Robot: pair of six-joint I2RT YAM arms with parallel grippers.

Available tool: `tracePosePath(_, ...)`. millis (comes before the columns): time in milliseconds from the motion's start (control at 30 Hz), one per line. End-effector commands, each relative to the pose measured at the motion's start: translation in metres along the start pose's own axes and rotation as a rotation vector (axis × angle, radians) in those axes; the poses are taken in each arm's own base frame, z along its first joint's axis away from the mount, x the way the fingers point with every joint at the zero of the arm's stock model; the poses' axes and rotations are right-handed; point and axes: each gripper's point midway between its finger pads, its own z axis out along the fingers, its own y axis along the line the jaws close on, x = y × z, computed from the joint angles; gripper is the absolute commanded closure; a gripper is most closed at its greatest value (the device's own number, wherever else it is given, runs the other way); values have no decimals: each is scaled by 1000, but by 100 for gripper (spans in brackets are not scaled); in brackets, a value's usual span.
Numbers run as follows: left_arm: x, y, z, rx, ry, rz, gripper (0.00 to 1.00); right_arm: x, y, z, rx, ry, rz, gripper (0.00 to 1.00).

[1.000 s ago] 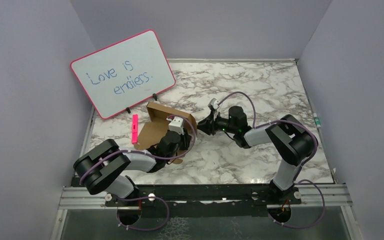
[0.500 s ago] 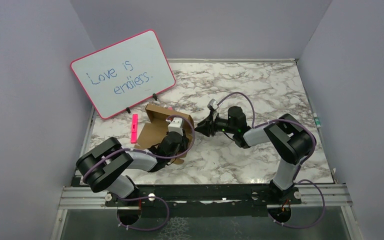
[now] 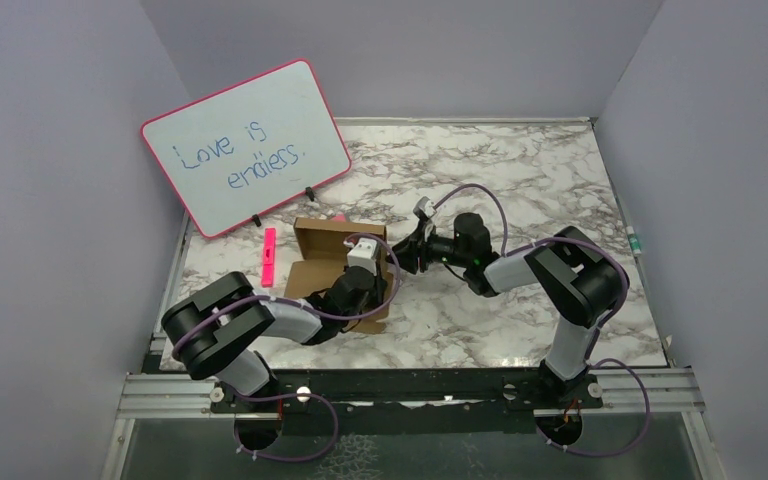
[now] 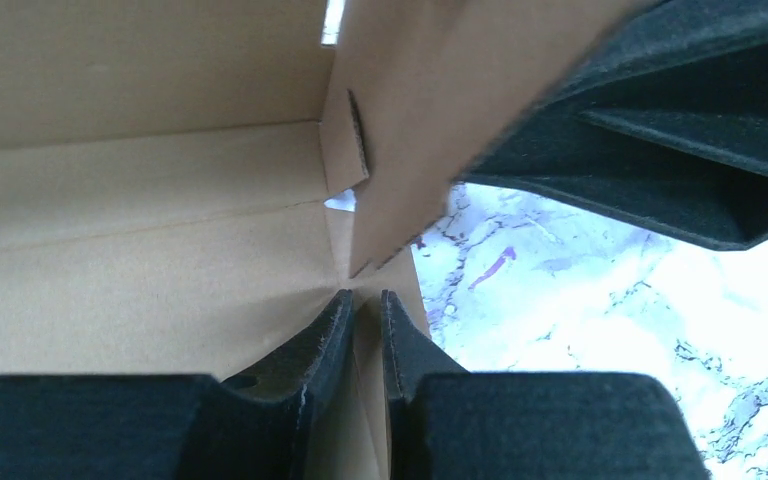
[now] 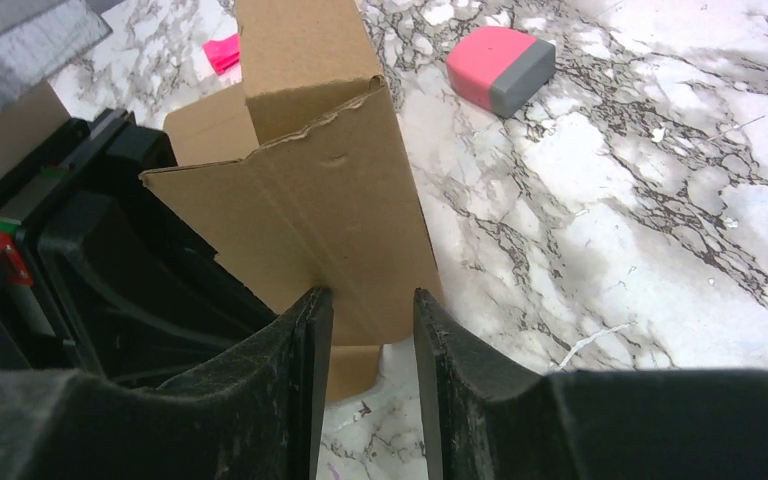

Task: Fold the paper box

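Observation:
The paper box (image 3: 322,262) is plain brown cardboard, partly raised, with a back wall standing up, at the table's left middle. My left gripper (image 3: 364,276) is at its right side. In the left wrist view it (image 4: 365,300) is shut on a thin cardboard edge (image 4: 372,350) at a corner of the box floor (image 4: 140,290). My right gripper (image 3: 401,254) reaches in from the right. In the right wrist view it (image 5: 368,298) stands a little open against the upright side panel (image 5: 340,210), not clamping it. Its black fingers (image 4: 660,130) show in the left wrist view.
A pink-framed whiteboard (image 3: 245,145) with writing leans at the back left. A pink marker (image 3: 269,257) lies left of the box. A pink and grey eraser (image 5: 495,65) lies behind the box. Grey walls enclose the marble table (image 3: 520,180).
The box has turned and squared up, its back wall now upright. My left gripper has shifted a little with it. My right gripper has barely moved and is up against the box's side panel.

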Motion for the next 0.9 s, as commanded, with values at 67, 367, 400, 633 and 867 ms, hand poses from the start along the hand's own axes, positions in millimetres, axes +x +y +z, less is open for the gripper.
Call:
tracePosePath(67,35,-7,0,24,127,31,83,-15,2,4,-2,-42,-12,59)
tracePosePath(367,25,-27,-6,82,97,43,83,10,4,0,2,-15,-8,56)
tracePosePath(400,24,-28,-7,87,95,45,83,11,5,1,-1,-17,-11,56)
tracePosePath(633,10,-39,-18,149,61,42,78,17,5,1,-8,-25,-22,54)
tracePosePath(867,-13,-58,-39,241,29,17,64,17,9,3,-32,-23,-35,54)
